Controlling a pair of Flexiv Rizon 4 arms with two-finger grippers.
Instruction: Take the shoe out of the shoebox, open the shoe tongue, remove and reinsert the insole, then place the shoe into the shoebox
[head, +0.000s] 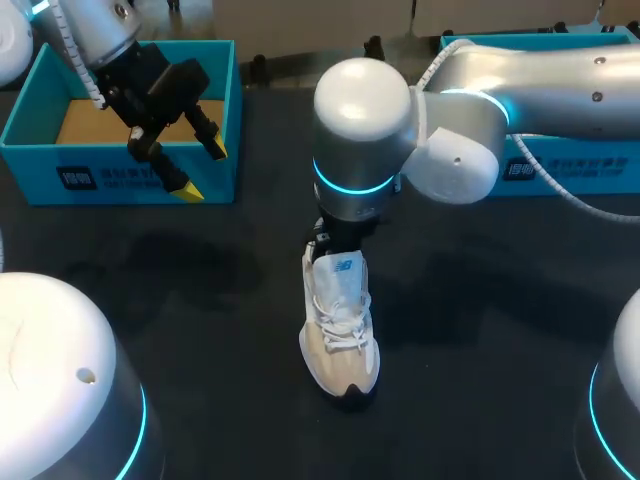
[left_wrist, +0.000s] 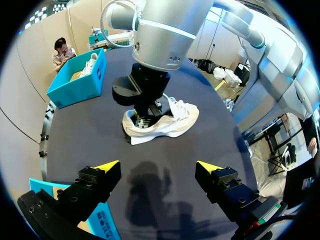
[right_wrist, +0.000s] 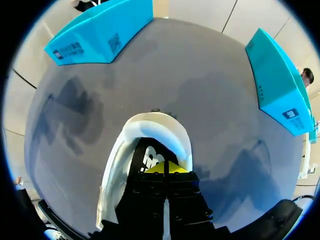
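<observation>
- Two blue boxes sit at the table's (head: 200, 300) far edge in the head view. The left shoebox (head: 130, 180) is at ten o'clock and the right shoebox (head: 575, 172) at two o'clock, partly behind the right arm (head: 470, 110).
- The white and cream shoe (head: 342, 335) stands on its sole near the table's middle, toe toward six o'clock and heel toward twelve, well apart from both boxes.
- The right arm's wrist stands straight over the heel, with its black end going down into the shoe's opening.
- The left pincer (head: 202, 170) hangs over the left shoebox's front wall, fingers spread wide with nothing between them.
- In the left wrist view, the left pincer (left_wrist: 159, 166) gapes wide and empty above bare table.
- The shoe (left_wrist: 175, 120) is at its twelve o'clock, well ahead, with the right pincer (left_wrist: 143, 112) planted in the shoe's opening.
- Beyond, toward eleven o'clock, the right shoebox (left_wrist: 82, 82) has something white inside it.
- In the right wrist view, the right pincer (right_wrist: 167, 167) has its yellow tips drawn together, down inside the shoe (right_wrist: 161, 127).
- Whether anything is pinched between the tips cannot be told.
- One shoebox (right_wrist: 102, 30) lies ahead at ten o'clock and another shoebox (right_wrist: 280, 87) at two.
</observation>
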